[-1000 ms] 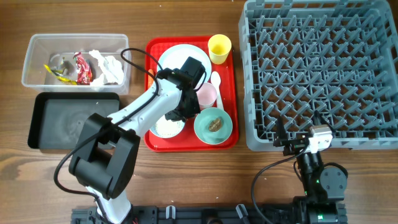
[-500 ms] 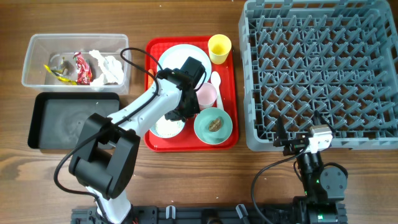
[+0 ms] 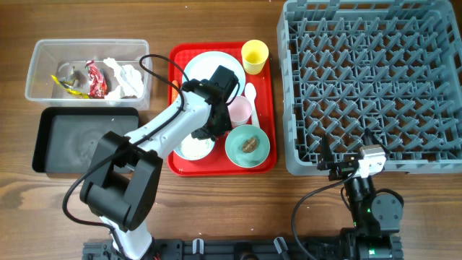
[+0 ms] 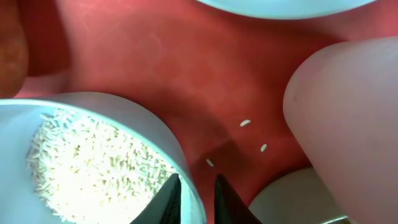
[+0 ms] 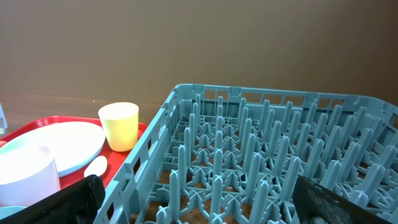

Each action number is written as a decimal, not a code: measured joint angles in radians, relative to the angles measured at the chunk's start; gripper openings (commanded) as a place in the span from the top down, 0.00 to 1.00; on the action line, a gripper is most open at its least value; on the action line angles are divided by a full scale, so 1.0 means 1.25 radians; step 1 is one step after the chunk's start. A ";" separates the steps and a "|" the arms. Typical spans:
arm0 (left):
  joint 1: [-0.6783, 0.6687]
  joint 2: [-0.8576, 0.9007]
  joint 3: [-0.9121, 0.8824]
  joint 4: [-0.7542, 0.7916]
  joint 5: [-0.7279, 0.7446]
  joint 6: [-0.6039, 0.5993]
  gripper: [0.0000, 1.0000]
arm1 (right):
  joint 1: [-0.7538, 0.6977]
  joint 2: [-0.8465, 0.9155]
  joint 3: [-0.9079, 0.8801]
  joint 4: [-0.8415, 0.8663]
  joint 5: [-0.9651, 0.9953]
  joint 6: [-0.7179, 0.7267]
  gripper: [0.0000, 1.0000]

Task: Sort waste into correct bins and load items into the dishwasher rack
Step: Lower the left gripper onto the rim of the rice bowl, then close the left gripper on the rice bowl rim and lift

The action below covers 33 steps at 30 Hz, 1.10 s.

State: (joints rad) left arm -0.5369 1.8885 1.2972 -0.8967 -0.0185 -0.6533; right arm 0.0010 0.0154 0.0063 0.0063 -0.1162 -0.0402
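You have no word, number, label or brand mark to read in any of the three views. The red wrapper [image 3: 95, 79] in the clear tub [image 3: 86, 43] carries pale markings, and the yellow wrapper [image 3: 62, 85] beside it may be printed too, but both are too small for you to make out as letters. The yellow cup [image 3: 255, 55], the red tray [image 3: 175, 108] and the grey rack [image 3: 289, 108] show you plain surfaces only, both from overhead and from the wrist views.
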 measured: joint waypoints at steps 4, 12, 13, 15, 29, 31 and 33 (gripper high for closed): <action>0.000 0.000 0.000 0.002 0.000 0.000 0.84 | 0.000 0.000 0.000 0.000 0.000 0.000 0.00; 0.000 0.000 0.000 0.002 0.000 0.000 0.81 | 0.000 0.000 0.000 0.000 0.000 0.000 0.00; 0.000 0.000 0.000 0.003 0.000 0.000 0.80 | 0.000 0.000 0.000 0.000 0.000 0.000 0.00; 0.000 0.000 -0.001 0.003 0.000 0.000 0.80 | 0.000 0.000 0.000 0.000 0.000 0.000 0.00; 0.000 0.000 -0.009 0.003 0.000 0.000 0.81 | 0.000 0.000 0.000 0.000 0.000 0.000 0.00; 0.000 0.000 -0.009 0.003 0.000 0.000 0.81 | 0.000 0.000 0.000 0.000 0.000 0.000 0.00; 0.000 0.000 -0.009 0.003 0.000 0.000 0.82 | 0.000 0.000 0.000 0.000 0.000 0.000 0.00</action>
State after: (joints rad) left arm -0.5369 1.8885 1.2858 -0.8928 -0.0185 -0.6533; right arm 0.0010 0.0154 0.0063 0.0063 -0.1158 -0.0402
